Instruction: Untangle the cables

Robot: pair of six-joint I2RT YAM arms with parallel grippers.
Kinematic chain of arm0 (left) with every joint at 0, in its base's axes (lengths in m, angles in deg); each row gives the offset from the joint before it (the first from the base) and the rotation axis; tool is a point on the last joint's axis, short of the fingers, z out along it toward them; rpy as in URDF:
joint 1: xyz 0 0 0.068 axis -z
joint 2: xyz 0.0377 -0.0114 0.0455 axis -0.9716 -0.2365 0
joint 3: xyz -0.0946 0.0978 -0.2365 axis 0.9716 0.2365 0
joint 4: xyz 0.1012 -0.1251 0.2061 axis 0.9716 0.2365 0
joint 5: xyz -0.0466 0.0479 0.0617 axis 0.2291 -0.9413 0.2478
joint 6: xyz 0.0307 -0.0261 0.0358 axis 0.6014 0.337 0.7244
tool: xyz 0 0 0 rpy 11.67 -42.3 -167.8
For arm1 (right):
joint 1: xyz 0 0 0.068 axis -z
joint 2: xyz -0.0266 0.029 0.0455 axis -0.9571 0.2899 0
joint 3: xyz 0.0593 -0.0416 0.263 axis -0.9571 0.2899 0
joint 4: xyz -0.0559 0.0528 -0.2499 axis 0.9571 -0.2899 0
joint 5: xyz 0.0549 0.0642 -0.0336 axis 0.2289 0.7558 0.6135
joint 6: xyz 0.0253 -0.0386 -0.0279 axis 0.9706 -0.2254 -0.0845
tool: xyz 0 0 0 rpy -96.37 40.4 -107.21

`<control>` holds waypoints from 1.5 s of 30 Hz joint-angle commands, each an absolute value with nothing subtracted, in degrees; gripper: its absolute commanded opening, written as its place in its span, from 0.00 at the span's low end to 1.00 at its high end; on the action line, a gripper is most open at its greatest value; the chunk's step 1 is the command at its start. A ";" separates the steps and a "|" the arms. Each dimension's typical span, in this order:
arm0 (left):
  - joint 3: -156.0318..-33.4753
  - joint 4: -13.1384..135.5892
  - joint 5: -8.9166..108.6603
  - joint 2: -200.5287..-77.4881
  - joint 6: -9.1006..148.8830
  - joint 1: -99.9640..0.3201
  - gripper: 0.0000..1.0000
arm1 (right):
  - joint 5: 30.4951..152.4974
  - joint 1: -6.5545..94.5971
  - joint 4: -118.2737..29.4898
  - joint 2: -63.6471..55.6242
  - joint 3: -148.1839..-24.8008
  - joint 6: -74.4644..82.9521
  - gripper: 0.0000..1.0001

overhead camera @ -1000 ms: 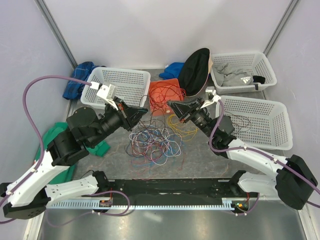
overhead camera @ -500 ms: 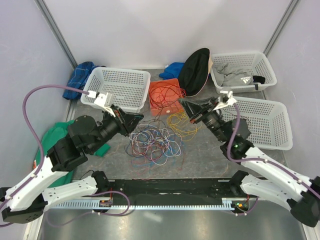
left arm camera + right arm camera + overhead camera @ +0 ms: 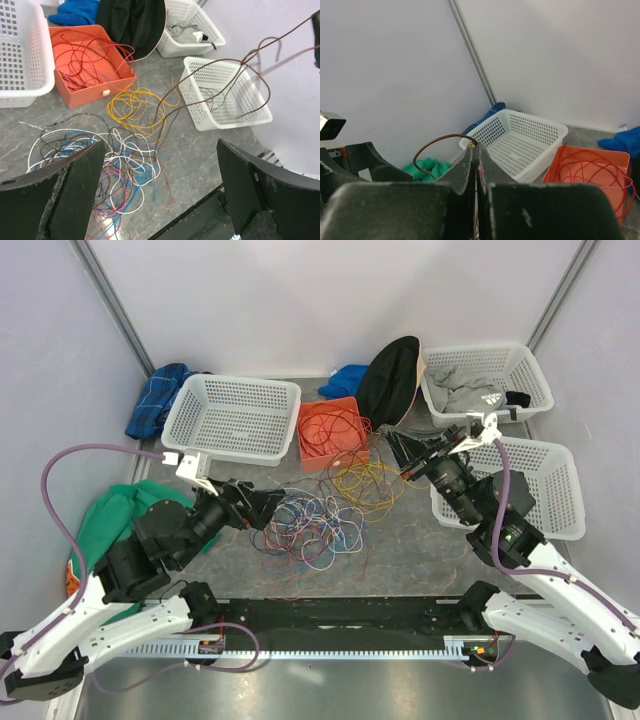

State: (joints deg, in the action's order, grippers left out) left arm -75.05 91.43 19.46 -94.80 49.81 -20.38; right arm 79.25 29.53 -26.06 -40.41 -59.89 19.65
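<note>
The cables lie in a loose tangle of white, blue, purple and red loops on the grey table, with a yellow coil at its right. My left gripper hovers at the tangle's left edge, open and empty. In the left wrist view the tangle lies beyond the gripper, whose jaws stand wide apart. My right gripper is raised over the table's back right, shut on a brown cable that rises from the yellow coil. In the right wrist view its end curls out of the closed gripper.
An orange box holding red cables sits behind the tangle. White baskets stand at back left, right and back right. A black cap, blue cloths and a green cloth lie around. A black rail lines the near edge.
My left gripper has opened and drawn back toward the near left. My right gripper has pulled away to the right, drawing the brown cable up out of the pile.
</note>
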 commanded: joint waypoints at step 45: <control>-55.02 82.73 3.47 -101.58 34.22 -20.95 0.02 | 74.19 29.55 -47.66 -46.07 -77.92 14.04 0.00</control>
